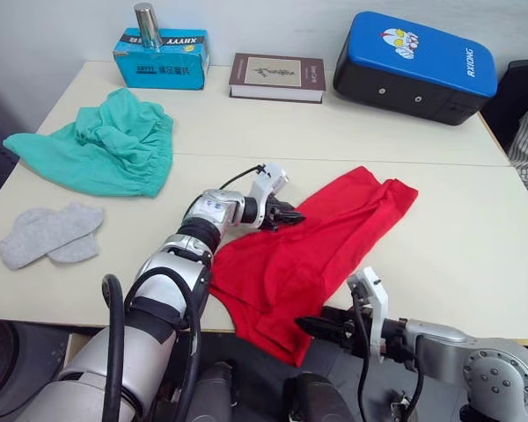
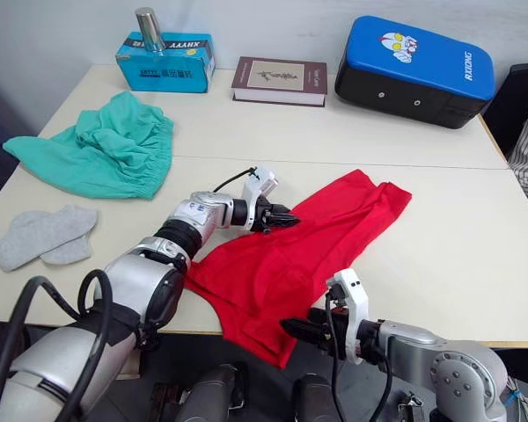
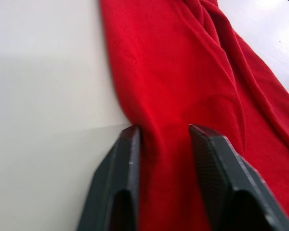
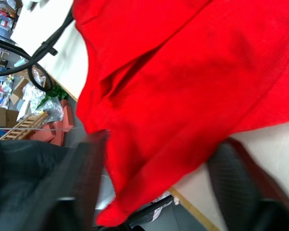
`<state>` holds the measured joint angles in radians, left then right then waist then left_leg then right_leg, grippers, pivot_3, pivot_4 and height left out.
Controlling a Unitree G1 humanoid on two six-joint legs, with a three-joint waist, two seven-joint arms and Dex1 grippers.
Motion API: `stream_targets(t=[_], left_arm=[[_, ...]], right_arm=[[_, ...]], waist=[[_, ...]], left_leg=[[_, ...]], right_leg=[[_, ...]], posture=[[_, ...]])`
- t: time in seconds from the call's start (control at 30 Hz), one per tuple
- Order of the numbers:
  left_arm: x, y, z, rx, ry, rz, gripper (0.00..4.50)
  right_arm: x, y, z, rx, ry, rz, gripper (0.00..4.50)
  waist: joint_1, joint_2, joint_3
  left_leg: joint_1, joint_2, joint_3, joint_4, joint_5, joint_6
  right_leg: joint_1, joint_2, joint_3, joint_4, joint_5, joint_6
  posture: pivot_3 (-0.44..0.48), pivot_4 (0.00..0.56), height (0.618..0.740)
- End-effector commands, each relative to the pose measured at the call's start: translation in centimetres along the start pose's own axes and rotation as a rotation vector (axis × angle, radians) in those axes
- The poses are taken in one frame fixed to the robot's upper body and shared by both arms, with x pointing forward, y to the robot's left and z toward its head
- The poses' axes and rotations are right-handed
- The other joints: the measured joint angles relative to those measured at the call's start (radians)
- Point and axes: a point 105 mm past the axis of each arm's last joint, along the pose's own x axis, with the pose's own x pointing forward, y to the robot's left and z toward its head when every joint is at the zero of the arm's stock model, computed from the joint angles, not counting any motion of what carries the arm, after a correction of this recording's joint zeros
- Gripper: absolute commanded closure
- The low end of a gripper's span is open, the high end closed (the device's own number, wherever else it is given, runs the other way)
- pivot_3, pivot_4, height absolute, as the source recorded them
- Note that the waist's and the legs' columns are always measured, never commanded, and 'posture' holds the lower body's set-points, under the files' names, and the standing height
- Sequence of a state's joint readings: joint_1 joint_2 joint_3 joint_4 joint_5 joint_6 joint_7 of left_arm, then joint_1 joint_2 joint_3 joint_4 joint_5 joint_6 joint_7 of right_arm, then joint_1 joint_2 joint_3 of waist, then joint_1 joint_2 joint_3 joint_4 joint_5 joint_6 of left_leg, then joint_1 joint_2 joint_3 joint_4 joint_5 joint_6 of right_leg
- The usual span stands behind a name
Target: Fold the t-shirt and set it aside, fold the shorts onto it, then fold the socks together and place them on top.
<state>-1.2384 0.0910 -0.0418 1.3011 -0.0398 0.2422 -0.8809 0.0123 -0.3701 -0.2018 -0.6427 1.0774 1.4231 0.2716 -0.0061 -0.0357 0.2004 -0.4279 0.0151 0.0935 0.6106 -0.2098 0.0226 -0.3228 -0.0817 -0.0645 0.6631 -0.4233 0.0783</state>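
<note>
T-shirt (image 1: 321,242): bright red, the largest garment — lies crumpled and slanted across the near middle of the table; its near end hangs over the front edge
Shorts (image 1: 101,145): teal-green, gathered elastic waistband; bunched in a loose heap at the far left, well apart from the shirt
Socks (image 1: 48,233): light grey pair — flat, overlapping, near the left front edge

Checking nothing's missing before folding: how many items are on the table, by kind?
T-shirt: 1
Shorts: 1
Socks: 2
Box: 1
Metal cup: 1
Book: 1
Blue-lidded case: 1
Total: 8
</note>
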Motion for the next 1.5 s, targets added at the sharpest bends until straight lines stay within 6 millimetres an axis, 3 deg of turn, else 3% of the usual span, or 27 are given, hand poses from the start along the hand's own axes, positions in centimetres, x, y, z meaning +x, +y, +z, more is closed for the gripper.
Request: stream_targets(t=[0.03,0.07,0.17,0.43,0.7,0.87,1.07,1.2,1.27,1.37,1.43,1.5], left_arm=[[0.0,0.1,0.2,-0.021,-0.037,0.011,4.14],[-0.1,0.3,0.2,-0.022,-0.047,0.020,4.46],[-0.4,0.8,0.2,-0.047,-0.085,0.048,4.50],[-3.0,3.5,0.5,-0.130,-0.284,0.194,4.50],[-8.4,6.4,0.3,-0.116,-0.447,0.428,4.50],[-10.0,5.8,-1.1,-0.058,-0.447,0.491,4.50],[-11.3,5.5,-1.5,-0.033,-0.445,0.514,4.50],[-12.4,5.3,-2.6,0.118,-0.316,0.492,3.58],[-13.9,5.2,-3.3,0.210,-0.251,0.475,2.98],[-16.5,4.3,-4.8,0.516,-0.057,0.411,2.08],[-17.6,3.5,-5.7,0.645,0.032,0.336,1.46],[-18.4,3.1,-5.7,0.729,0.056,0.289,0.81]], right_arm=[[0.5,-0.4,-0.7,0.029,0.035,-0.002,3.04],[0.5,-0.6,-0.4,0.027,0.025,-0.008,3.38],[0.1,-1.0,0.2,0.020,0.011,-0.016,4.46],[-1.9,-3.4,3.2,-0.048,0.010,-0.068,4.49],[-2.1,-6.4,7.9,-0.141,-0.028,-0.132,4.49],[-1.7,-8.0,10.1,-0.209,-0.053,-0.151,4.49],[-1.1,-7.4,10.8,-0.222,-0.072,-0.066,4.49],[-2.2,-6.3,11.0,-0.296,-0.086,-0.024,3.46],[-3.7,-6.0,10.8,-0.365,-0.066,-0.019,2.80],[-7.0,-6.7,11.0,-0.483,-0.052,-0.055,1.80],[-8.5,-7.8,11.5,-0.621,-0.068,-0.123,1.12],[-9.7,-9.2,11.2,-0.908,-0.014,-0.189,0.45]], waist=[[0.000,0.000,0.000],[0.000,0.000,0.000],[-0.002,0.000,0.000],[-0.005,0.000,0.000],[-0.025,0.000,0.000],[-0.020,0.000,0.000],[-0.018,-0.001,0.000],[-0.021,0.000,0.000],[-0.020,0.000,0.001],[-0.021,0.001,0.001],[-0.021,0.001,0.001],[-0.019,0.001,0.001]], left_leg=[[0.000,0.000,0.000,0.000,0.000,0.000],[0.000,0.000,0.000,0.000,0.000,0.000],[0.000,0.000,0.000,0.000,0.000,0.000],[-0.001,0.000,0.002,0.002,0.001,0.002],[0.000,0.000,0.002,0.002,0.002,0.001],[0.000,0.000,0.001,0.003,0.002,0.001],[0.000,0.000,0.001,0.005,0.002,0.001],[0.000,0.000,0.001,0.005,0.002,0.001],[0.000,0.000,0.001,0.004,0.002,0.001],[0.000,0.000,0.001,0.002,0.001,0.001],[0.000,0.000,0.002,0.001,0.001,0.000],[0.000,0.000,0.002,0.002,0.001,0.000]], right_leg=[[0.000,0.000,0.000,0.000,0.000,0.000],[0.000,0.000,0.000,0.000,0.000,0.000],[0.000,0.000,0.000,0.001,0.000,0.000],[0.000,-0.001,0.000,-0.001,0.000,0.000],[-0.001,-0.001,-0.001,0.002,0.000,0.000],[-0.001,-0.001,-0.002,0.005,0.001,0.001],[0.000,-0.002,-0.002,0.005,0.001,0.001],[0.000,-0.001,-0.003,0.005,0.001,0.001],[0.000,-0.001,-0.003,0.005,0.001,0.001],[0.000,-0.001,-0.003,0.003,0.001,0.001],[0.001,-0.001,-0.003,0.000,0.001,0.001],[0.002,-0.001,-0.003,-0.001,0.001,0.001]], posture=[[0.000,0.150,0.740],[0.000,0.150,0.740],[0.000,0.150,0.740],[0.000,0.150,0.740],[0.000,0.150,0.740],[0.000,0.150,0.740],[0.000,0.150,0.740],[0.000,0.150,0.740],[0.000,0.150,0.740],[0.000,0.150,0.740],[0.000,0.150,0.740],[0.000,0.150,0.740]])
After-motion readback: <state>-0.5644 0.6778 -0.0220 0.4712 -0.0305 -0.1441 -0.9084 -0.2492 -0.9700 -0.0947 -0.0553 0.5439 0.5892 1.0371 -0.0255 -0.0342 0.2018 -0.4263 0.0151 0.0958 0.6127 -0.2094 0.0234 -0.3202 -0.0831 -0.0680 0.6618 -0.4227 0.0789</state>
